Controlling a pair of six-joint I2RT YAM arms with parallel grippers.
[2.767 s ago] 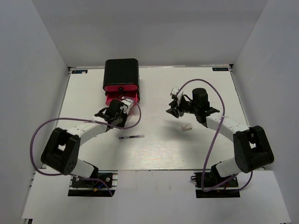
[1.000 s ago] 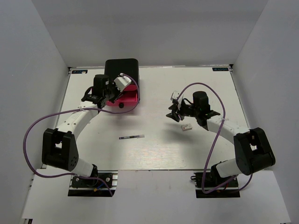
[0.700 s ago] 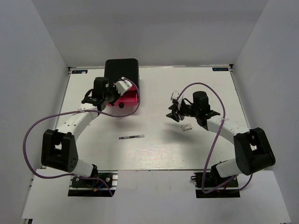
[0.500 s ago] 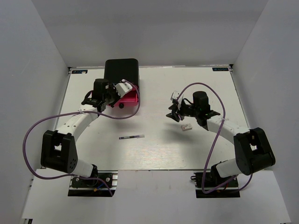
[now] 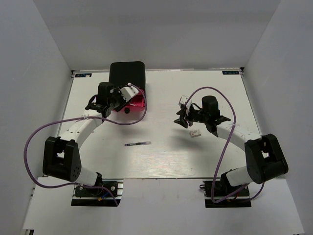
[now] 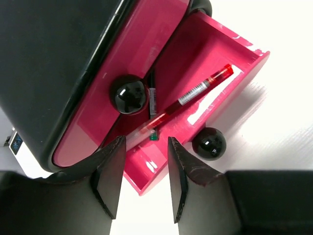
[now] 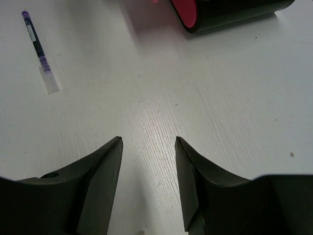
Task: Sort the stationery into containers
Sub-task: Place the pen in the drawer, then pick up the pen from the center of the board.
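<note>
The red pen [image 6: 193, 100] lies slantwise in the open pink drawer [image 6: 230, 73] of the black box [image 5: 126, 74]. A dark pen [image 6: 152, 93] lies beside it, partly hidden under the shut drawer above, whose knob [image 6: 129, 94] shows close by. The left end effector [image 6: 142, 183] hovers over the open drawer's near end, fingers spread and grasping nothing. Out on the worktop [image 5: 166, 161], a loose pen [image 5: 137, 144] lies well apart from the box, toward the arm bases. The white eraser [image 5: 195, 132] lies off to the right, near the right end effector [image 7: 148, 186]. That one hangs above bare worktop with its fingers parted and empty. Its camera shows the loose pen at upper left and the box's edge at the top.
</note>
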